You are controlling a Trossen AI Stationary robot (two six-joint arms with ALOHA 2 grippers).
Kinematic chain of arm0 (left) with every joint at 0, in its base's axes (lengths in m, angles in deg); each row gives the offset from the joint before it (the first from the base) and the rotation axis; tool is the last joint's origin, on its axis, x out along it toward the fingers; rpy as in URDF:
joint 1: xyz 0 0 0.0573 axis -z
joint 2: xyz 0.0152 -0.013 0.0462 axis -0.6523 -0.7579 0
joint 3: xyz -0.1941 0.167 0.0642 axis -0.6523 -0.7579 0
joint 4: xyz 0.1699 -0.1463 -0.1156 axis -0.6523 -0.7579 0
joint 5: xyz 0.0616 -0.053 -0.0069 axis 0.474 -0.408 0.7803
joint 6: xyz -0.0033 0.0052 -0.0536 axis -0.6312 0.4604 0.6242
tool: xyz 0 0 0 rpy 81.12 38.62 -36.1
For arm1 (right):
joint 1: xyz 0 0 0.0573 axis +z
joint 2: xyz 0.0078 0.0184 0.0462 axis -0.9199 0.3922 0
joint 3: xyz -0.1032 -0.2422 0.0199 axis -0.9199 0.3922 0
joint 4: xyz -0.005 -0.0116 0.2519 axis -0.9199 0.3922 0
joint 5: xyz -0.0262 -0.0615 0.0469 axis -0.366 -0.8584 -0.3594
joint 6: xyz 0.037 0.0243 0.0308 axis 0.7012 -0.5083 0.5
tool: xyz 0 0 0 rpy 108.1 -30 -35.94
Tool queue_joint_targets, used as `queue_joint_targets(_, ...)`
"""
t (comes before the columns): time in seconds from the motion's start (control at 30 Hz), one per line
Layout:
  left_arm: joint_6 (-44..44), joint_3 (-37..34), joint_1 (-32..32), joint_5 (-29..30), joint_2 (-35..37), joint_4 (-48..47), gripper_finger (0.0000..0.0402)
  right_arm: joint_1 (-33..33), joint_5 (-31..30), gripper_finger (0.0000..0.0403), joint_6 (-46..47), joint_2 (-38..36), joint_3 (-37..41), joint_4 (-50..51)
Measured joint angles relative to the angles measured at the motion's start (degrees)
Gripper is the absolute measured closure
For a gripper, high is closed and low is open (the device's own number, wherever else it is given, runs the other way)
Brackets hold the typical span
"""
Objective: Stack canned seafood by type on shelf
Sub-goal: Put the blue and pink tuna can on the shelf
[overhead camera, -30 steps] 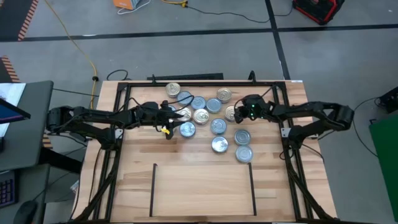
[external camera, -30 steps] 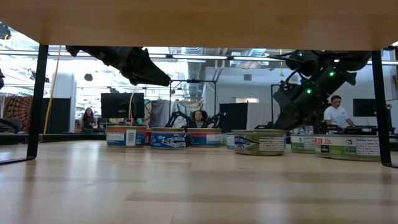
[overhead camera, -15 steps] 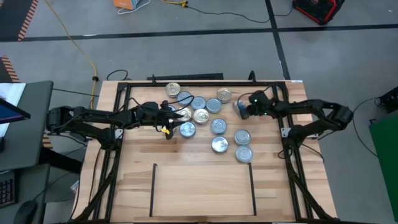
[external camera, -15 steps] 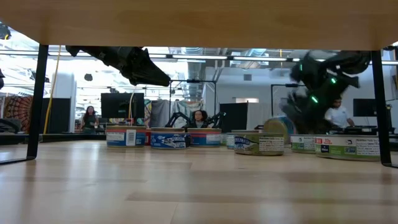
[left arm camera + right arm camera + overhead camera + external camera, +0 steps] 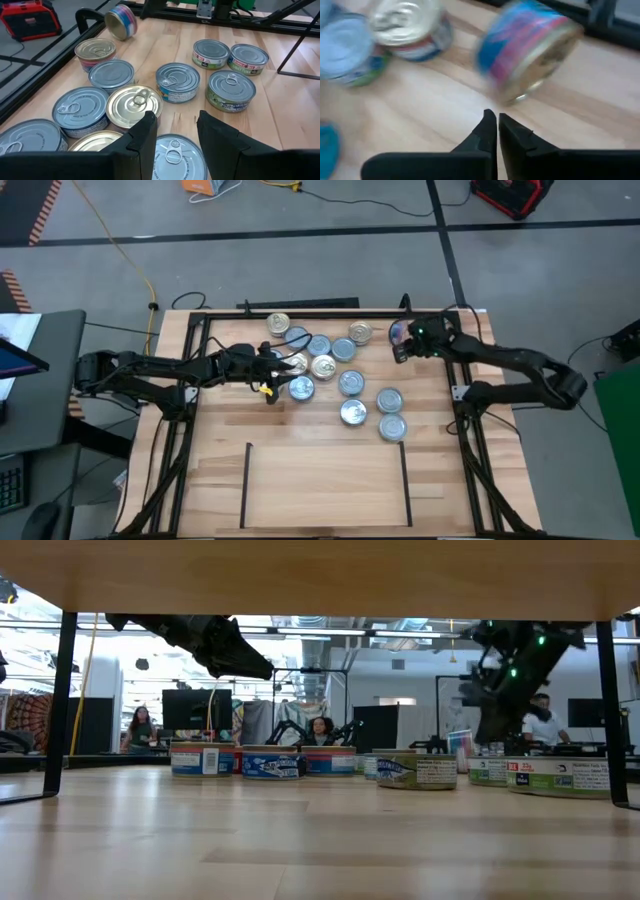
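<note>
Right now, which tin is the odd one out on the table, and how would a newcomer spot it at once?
Start at the table's far right corner in the high view, where the right pincer hangs with fingers closed. Just beyond its tips lies a tin apart from the cluster of tins. It alone is tipped on its edge, its blue and pink side showing, while the others lie flat.

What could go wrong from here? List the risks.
1. The tipped can is on its edge beside the shut right gripper; it could roll away toward the table edge.
2. The open left gripper hovers over closely packed cans; descending may nudge neighbours.
</note>
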Motion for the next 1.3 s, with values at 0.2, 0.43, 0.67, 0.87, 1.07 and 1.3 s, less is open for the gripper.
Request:
queue_joint_targets(0.2,1.1,0.0,0.1,0.3,0.0,0.3,0.0269,5.6,-4.4,0.0320,-5.1,-3.1,-4.4,4.2)
queue_joint_targets(0.43,2.2,0.0,0.6,4.7,0.0,2.9,0.0262,8.6,-9.4,0.0171,-4.5,1.2,-8.3,4.4)
queue_joint_targets(0.67,2.4,0.0,1.3,7.6,0.0,4.5,0.0222,10.0,-21.8,0.0048,6.0,9.7,-13.5,5.5)
queue_joint_targets(0.87,2.0,0.0,2.4,7.6,0.0,4.5,0.0185,11.1,-28.2,0.0052,11.3,14.4,-13.9,5.2)
queue_joint_targets(1.07,1.5,-0.1,2.5,7.6,0.0,4.9,0.0171,10.4,-31.0,0.0057,14.1,18.3,-11.2,-1.1)
queue_joint_targets(1.3,2.5,-1.4,2.6,7.6,0.0,6.3,0.0170,9.9,-33.1,0.0057,13.9,19.8,-4.4,-15.0)
